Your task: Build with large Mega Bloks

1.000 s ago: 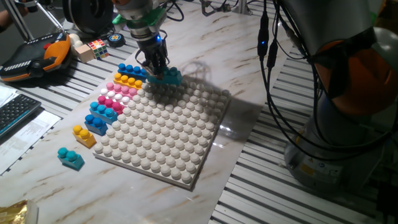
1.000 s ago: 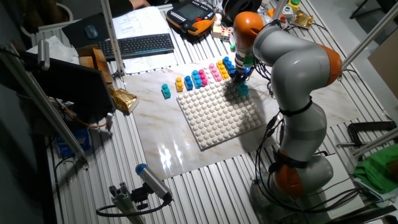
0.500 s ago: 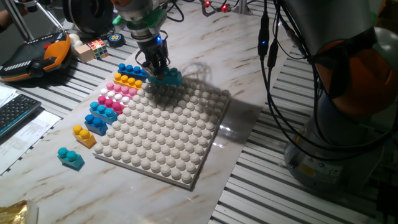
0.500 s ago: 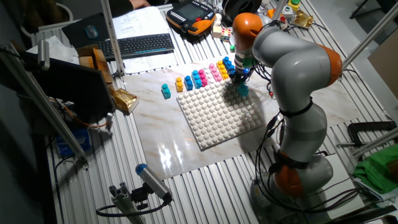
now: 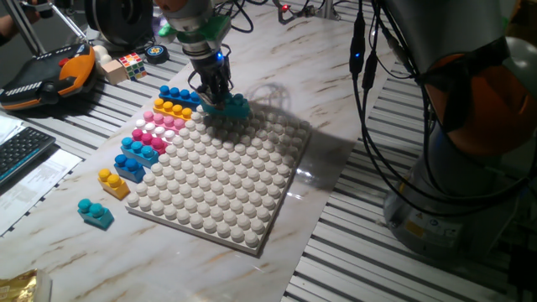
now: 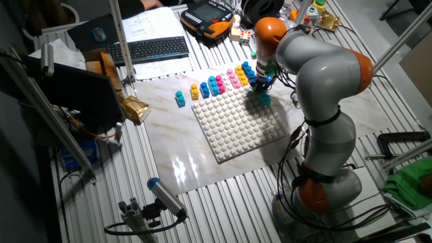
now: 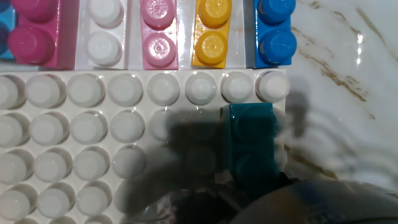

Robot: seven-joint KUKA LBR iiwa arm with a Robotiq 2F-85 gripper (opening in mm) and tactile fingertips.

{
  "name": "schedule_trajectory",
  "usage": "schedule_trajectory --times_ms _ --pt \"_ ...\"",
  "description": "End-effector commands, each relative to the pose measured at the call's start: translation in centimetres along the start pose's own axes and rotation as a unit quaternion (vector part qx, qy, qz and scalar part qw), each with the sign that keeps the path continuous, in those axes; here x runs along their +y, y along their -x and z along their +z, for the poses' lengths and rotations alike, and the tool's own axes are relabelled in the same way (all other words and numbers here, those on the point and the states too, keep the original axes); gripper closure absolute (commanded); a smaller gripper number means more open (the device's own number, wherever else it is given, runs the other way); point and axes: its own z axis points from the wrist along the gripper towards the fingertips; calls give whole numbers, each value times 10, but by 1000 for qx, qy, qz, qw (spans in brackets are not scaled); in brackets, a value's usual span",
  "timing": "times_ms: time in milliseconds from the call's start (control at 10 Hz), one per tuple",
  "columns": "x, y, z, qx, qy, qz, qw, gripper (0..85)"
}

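Observation:
My gripper [image 5: 220, 95] is shut on a teal Mega Blok [image 5: 232, 106], holding it low over the far corner of the white studded baseplate [image 5: 226, 176]. The other fixed view shows the same gripper [image 6: 262, 86] and teal brick [image 6: 264, 99]. In the hand view the teal brick [image 7: 252, 142] hangs over the plate's edge studs, throwing a shadow to its left; the fingers are a dark blur below. Blue [image 5: 178, 95], yellow-orange [image 5: 172, 108], pink [image 5: 149, 134] and light blue [image 5: 138, 151] bricks line the plate's left side. Loose yellow [image 5: 112, 182] and teal [image 5: 95, 213] bricks lie beside it.
A small puzzle cube [image 5: 130, 62] and an orange-and-black pendant [image 5: 46, 77] lie at the back left, a keyboard [image 5: 17, 155] at the left edge. Black cables [image 5: 369, 126] and the robot's base [image 5: 470, 176] stand to the right.
The gripper and the teal brick have shifted slightly to the right along the plate's far edge. The other bricks have not moved.

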Motion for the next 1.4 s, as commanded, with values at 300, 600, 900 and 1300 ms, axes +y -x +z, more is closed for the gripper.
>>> schedule_trajectory --times_ms 300,600,900,1300 --pt "3 -4 6 -6 0 7 1000 840" --pt "-1 -1 16 -17 5 6 1000 840" --pt "0 0 19 -24 6 11 1000 840" --pt "3 1 15 -23 -1 38 999 383"
